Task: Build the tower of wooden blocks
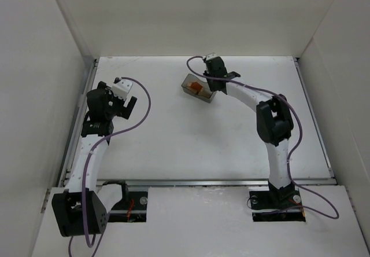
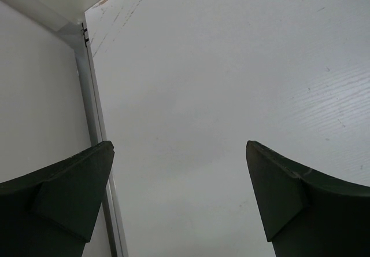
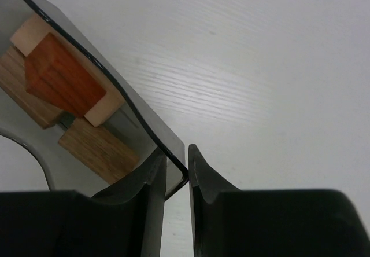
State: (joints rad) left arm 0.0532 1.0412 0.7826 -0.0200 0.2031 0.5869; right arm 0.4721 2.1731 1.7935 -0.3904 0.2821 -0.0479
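while blocks [image 3: 58, 77] lie inside, right jaws pinch the bin [image 3: 141, 131].

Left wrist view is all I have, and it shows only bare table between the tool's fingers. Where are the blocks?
Observer: They lie in a grey bin at the far middle of the table, off to the right of your left tool.
Operator: Is the orange piece in there too?
Observer: Yes, the orange triangular block rests on the pale tan blocks inside.
Operator: What is the right arm doing?
Observer: The right tool is pinching the bin's wall, one finger inside and one outside.
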